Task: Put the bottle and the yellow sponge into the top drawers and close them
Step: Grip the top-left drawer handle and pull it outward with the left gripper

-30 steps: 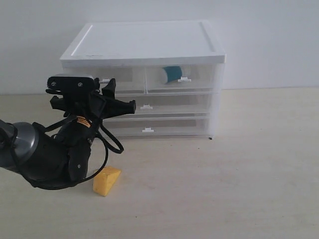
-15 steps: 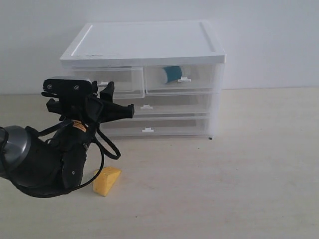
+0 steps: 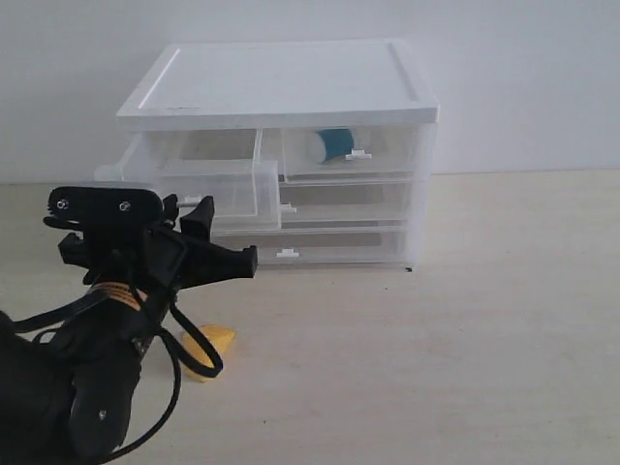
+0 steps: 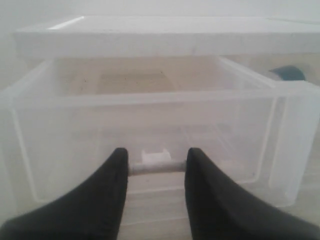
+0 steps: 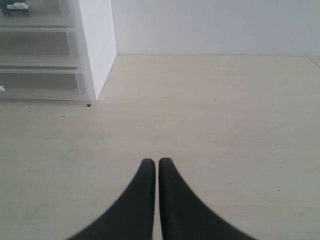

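Note:
The top left drawer (image 3: 208, 179) stands pulled out of the white-topped cabinet (image 3: 291, 82) and holds nothing. My left gripper (image 3: 191, 208) (image 4: 156, 165) is shut on its little white handle (image 4: 155, 161), which spans the gap between the fingers. The bottle (image 3: 333, 145) (image 4: 289, 73) lies inside the shut top right drawer (image 3: 387, 150). On the table in front of the cabinet lies the yellow sponge (image 3: 215, 341), partly hidden by my left arm's cable. My right gripper (image 5: 156, 162) is shut on nothing above bare table and is out of the exterior view.
Two full-width clear drawers (image 3: 339, 203) (image 3: 339, 244) under the top ones are shut. My left arm fills the lower left of the exterior view. The beige table (image 3: 465, 329) runs wide to the right of the cabinet, up to a white wall.
My left gripper has drawn back toward the table's front with the handle, and the top left drawer has slid out of the cabinet. The sponge and bottle have not moved.

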`<state>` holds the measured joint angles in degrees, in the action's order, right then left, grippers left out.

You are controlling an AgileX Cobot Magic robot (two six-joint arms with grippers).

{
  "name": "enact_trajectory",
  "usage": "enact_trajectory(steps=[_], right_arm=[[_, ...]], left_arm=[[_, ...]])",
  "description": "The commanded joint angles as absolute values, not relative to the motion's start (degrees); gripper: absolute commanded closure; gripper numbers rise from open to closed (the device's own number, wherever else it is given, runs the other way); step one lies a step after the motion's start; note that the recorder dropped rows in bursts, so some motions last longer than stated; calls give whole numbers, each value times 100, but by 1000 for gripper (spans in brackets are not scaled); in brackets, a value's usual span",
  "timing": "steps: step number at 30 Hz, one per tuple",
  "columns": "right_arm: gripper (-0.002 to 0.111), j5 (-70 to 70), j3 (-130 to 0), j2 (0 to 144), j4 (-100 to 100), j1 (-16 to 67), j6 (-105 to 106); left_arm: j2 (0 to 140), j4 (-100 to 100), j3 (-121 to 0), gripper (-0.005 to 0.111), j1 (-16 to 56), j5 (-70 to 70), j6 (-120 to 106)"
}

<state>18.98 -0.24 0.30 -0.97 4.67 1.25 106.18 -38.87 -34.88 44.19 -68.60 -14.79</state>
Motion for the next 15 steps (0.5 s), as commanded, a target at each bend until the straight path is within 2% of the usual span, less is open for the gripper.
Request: enact_trajectory(steps=[1,15], right_arm=[[108,1873,0,0,-69,451,128],[108,1873,0,0,-69,451,128]], left_arm=[[10298,-4109,-3121,103,4715,-6996,-1548],[9900,-4675,-2573,103,5380,-6996,-1548]])
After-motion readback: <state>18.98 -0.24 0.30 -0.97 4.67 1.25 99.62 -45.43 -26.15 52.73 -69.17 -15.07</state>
